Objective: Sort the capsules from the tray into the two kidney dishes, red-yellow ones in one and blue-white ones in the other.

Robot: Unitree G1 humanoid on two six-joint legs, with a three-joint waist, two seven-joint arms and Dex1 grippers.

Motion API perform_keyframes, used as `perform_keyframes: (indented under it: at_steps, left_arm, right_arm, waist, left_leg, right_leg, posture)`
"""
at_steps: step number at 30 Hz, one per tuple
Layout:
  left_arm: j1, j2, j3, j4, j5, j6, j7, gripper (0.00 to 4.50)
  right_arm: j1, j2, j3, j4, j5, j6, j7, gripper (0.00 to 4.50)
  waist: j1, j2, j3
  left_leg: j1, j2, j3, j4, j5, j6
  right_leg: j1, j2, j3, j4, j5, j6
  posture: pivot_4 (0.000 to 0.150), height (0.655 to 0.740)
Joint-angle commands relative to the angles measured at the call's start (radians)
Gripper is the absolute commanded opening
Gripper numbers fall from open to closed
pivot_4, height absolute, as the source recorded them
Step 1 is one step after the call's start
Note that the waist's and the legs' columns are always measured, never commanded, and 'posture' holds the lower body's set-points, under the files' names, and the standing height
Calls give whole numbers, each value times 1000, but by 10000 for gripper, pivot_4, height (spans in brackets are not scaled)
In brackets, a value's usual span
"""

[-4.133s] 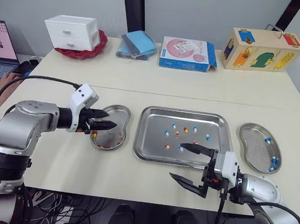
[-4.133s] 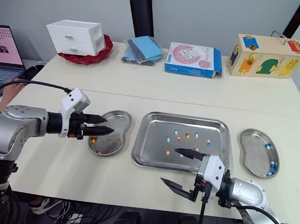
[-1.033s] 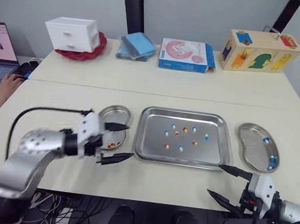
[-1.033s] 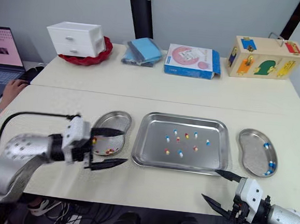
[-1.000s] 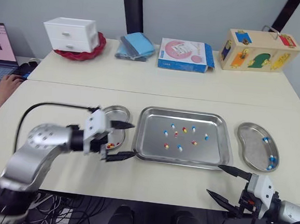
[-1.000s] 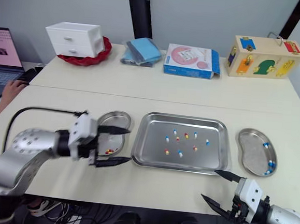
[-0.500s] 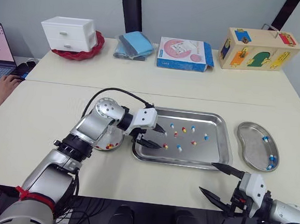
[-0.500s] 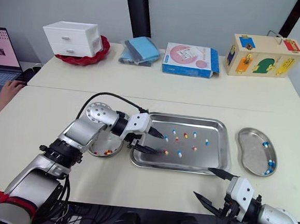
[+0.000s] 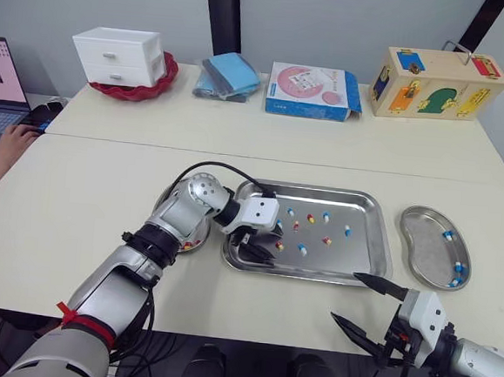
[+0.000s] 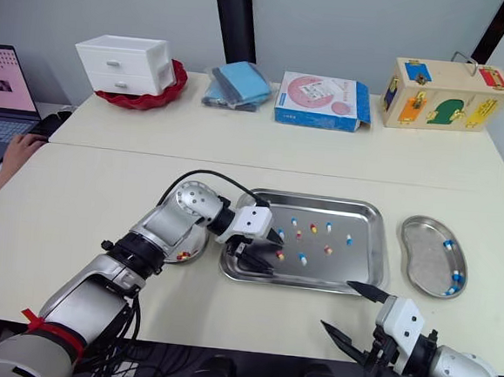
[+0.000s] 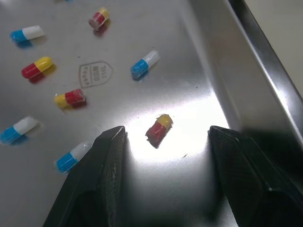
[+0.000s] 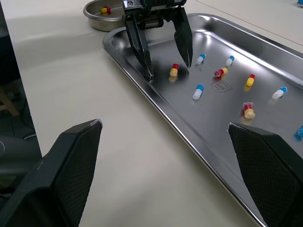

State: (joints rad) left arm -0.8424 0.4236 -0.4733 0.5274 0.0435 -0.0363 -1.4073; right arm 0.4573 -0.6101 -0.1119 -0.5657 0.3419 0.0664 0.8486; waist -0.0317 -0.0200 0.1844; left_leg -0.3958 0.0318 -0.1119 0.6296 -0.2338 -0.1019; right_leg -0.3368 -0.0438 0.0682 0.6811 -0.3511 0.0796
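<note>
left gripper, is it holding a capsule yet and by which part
Nothing is held. The left gripper is open, straddling a red-yellow capsule that lies loose on the tray, untouched. The right gripper is open and empty too.

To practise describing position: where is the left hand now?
In the head views, the left hand sits open over the tray's left end, its fingers straddling a red-yellow capsule.

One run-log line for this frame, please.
phase: pre-grasp | left jaws: open, straddling red-yellow capsule in tray, not touching it | right jaws: open, empty, outside tray
</note>
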Motion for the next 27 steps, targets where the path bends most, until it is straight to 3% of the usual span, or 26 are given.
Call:
perform_keyframes:
  at_steps: [1, 2, 5, 12, 16, 20, 27]
  left_arm:
    - [-22, -24, -13, 16, 23, 6, -5, 29090]
    - [-23, -28, -13, 18, 26, 8, -6, 29090]
    - [-25, -37, -23, 32, 49, 0, -10, 22867]
    - [-29, -33, -39, 68, 84, -28, -5, 383]
    - [-23, -29, -24, 41, 59, -25, -20, 383]
    - [-10, 1, 27, -102, 1, 71, -34, 383]
    - [94, 214, 245, -517, -155, 498, 3, 383]
  right_arm:
    - [-1, -5, -7, -50, 29, 14, -7, 45000]
    - [-1, -5, -8, -54, 32, 19, -9, 45000]
    - [-3, -7, -9, -63, 35, 33, -10, 45000]
    - [-17, -15, -12, -79, 47, 65, -12, 45000]
    - [-24, -18, -11, -85, 52, 77, -15, 45000]
    - [-33, -18, -6, -79, 41, 67, -16, 45000]
    - [-110, -12, 53, -2, -22, -51, 29, 45000]
  waist:
    - [0, 0, 0]
    - [0, 0, 0]
    - [0, 0, 0]
    - [0, 0, 0]
    - [0, 0, 0]
    - [-2, 0, 0]
    - [-11, 1, 0]
  left_leg:
    - [0, 0, 0, 0, 0, 0]
    - [0, 0, 0, 0, 0, 0]
    - [0, 0, 0, 0, 0, 0]
    - [2, 0, 0, 0, 0, 0]
    - [2, 0, 0, 0, 0, 0]
    - [1, 0, 0, 0, 0, 0]
    - [0, 0, 0, 0, 0, 0]
  right_leg:
    - [0, 0, 0, 0, 0, 0]
    - [0, 0, 0, 0, 0, 0]
    - [0, 0, 0, 0, 0, 0]
    - [2, 0, 0, 0, 0, 0]
    - [2, 0, 0, 0, 0, 0]
    - [1, 0, 0, 0, 0, 0]
    - [0, 0, 0, 1, 0, 0]
  posture:
    - [1500, 7337]
    - [1500, 7337]
    - [1500, 7337]
    - [1500, 7337]
    - [1500, 7337]
    - [1500, 7337]
    - [1500, 7337]
